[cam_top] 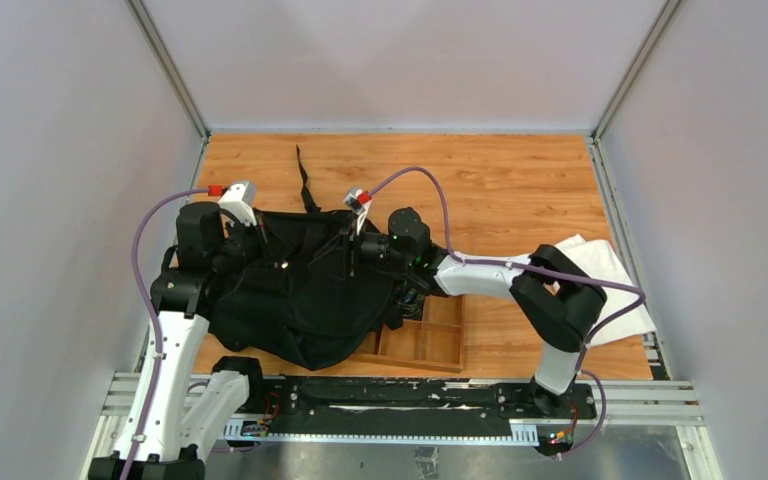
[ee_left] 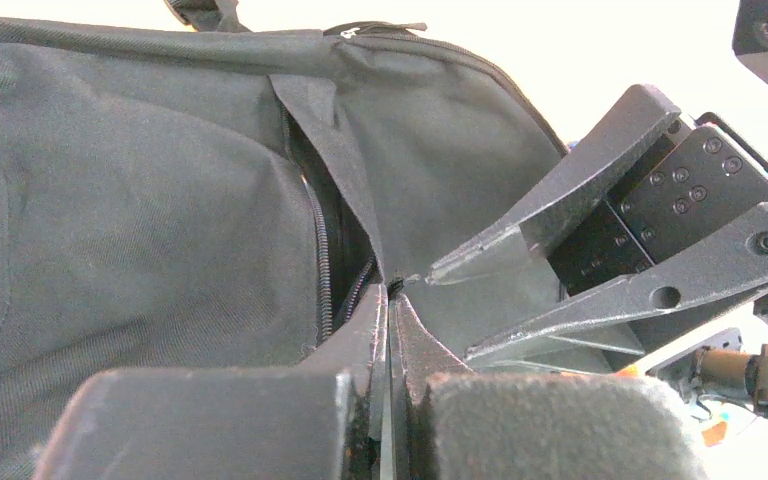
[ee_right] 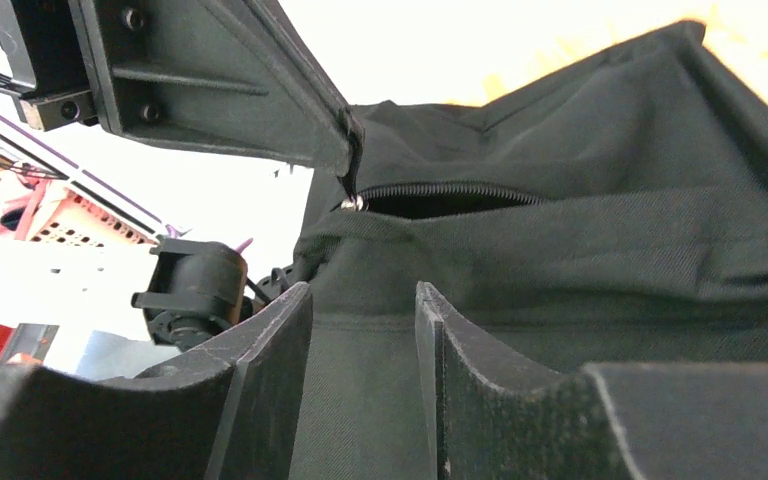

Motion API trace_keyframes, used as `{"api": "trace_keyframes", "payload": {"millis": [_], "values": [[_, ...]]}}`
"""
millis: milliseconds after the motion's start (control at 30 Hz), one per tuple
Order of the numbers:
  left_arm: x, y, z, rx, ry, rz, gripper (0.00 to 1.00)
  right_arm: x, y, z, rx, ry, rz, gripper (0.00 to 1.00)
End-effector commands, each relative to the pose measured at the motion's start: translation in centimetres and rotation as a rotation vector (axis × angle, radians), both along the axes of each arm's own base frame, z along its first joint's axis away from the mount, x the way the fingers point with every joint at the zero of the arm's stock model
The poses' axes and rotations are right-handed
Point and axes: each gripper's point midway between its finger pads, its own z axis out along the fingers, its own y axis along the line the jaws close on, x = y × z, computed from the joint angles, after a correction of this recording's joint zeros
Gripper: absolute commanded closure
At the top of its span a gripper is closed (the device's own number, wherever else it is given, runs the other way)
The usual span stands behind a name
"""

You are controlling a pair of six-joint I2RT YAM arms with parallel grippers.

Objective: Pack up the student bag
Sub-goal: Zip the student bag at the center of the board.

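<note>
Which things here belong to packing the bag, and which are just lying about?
On the job: student bag; left end effector, shut on its zipper edge; right end effector, open.
Lying about: wooden tray, partly under the bag; white cloth.

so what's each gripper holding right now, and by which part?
The left gripper is shut on the student bag, pinching its zipper pull. The right gripper is open and holds nothing.
</note>
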Motion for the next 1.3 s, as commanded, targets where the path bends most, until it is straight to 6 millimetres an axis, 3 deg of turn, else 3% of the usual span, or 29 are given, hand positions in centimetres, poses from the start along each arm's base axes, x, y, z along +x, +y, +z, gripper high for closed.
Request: {"api": "trace_keyframes", "payload": {"millis": [0, 167, 400, 667, 967, 1100, 1267], "values": [[0.3, -0.4, 1.1, -0.017, -0.038, -0.008, 1.0, 0.5, 0.9, 3.5, 0.16, -0.186, -0.015, 0.53], [-0.1, -0.6, 0.7, -0.016, -0.005, -0.029, 1.0, 0.6, 2.3, 4.0, 0.162, -0.224, -0.014, 0.51], [0.1, -0.7, 0.5, -0.025, 0.013, -0.028, 1.0, 1.5, 3.6, 3.0, 0.153, -0.216, -0.016, 0.5], [0.1, -0.8, 0.1, -0.033, 0.034, -0.027, 1.0, 0.2, 4.9, 2.3, 0.173, -0.186, 0.044, 0.5], [0.0, -0.8, -0.1, -0.034, 0.04, -0.026, 1.0, -0.1, 5.9, 2.9, 0.214, -0.157, 0.065, 0.53], [0.0, -0.8, 0.0, -0.032, 0.038, -0.025, 1.0, 0.1, 6.2, 2.8, 0.216, -0.139, 0.065, 0.65], [0.0, -0.7, 0.1, -0.029, 0.036, -0.02, 1.0, 0.2, 6.0, 2.4, 0.211, -0.127, 0.051, 0.87]]}}
